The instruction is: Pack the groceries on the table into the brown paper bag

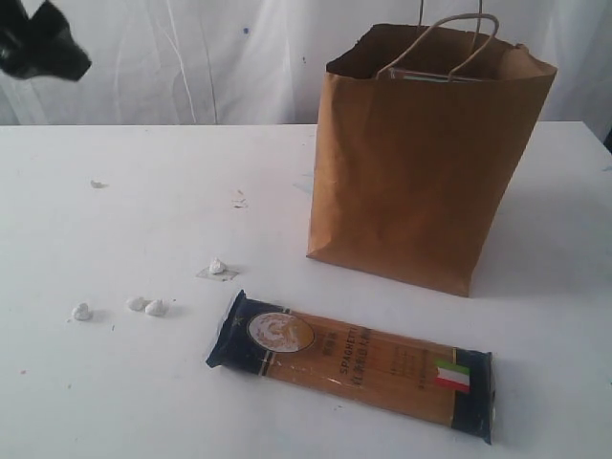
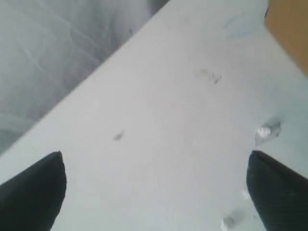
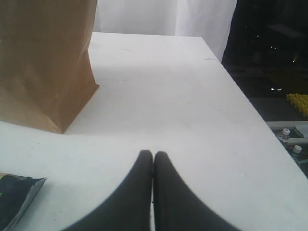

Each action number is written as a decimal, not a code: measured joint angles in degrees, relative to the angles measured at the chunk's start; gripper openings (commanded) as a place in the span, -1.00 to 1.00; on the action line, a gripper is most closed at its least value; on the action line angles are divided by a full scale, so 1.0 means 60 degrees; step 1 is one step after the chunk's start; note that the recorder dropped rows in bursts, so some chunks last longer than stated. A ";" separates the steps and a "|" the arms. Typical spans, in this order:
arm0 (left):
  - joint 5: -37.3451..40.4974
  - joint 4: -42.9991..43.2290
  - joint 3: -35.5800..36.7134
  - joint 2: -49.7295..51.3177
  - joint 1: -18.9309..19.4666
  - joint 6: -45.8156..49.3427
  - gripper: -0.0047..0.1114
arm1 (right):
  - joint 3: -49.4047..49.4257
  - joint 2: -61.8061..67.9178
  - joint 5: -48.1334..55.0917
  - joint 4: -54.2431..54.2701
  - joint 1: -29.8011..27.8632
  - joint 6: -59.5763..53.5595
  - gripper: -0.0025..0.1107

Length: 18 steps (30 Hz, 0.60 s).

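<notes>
Left black gripper (image 2: 156, 155) hangs over the wide white tabletop (image 2: 159, 110), jaws spread wide and empty. Right black gripper (image 3: 153, 156) is pressed closed on nothing. Ahead of it and off to one side, the tall kraft-brown paper bag (image 1: 421, 163) stands upright, and the long blue-ended spaghetti pack (image 1: 354, 363) lies flat nearby.

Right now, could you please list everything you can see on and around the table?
paper bag: one, brown, upright on the far part of the table, contents mostly hidden
spaghetti pack: one, orange with dark blue ends, flat in front of the bag
lumps: four, white, scattered on the table to the left of the pack
table: one, white, under everything
curtain: one, white, behind the table
left hand: one, black, open and empty, above bare table
right hand: one, black, shut and empty, above the table near the bag
</notes>
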 measured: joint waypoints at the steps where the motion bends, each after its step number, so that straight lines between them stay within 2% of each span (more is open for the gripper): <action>1: 0.0000 0.0046 0.0320 0.0047 0.0216 -0.0115 0.89 | 0.0000 0.0000 0.0000 0.0000 0.0000 0.0000 -0.96; 7: -0.0636 0.0081 0.2384 0.0628 0.1164 -0.0684 0.89 | 0.0000 0.0000 0.0000 0.0000 0.0000 0.0000 -0.96; 13: -0.1580 -0.0358 0.4236 0.1755 0.1236 -0.0840 0.89 | 0.0000 0.0000 0.0000 0.0000 0.0000 0.0000 -0.96; 18: -0.2193 -0.0967 0.4878 0.2675 0.1236 -0.0876 0.89 | 0.0000 0.0000 0.0000 0.0000 0.0000 0.0000 -0.96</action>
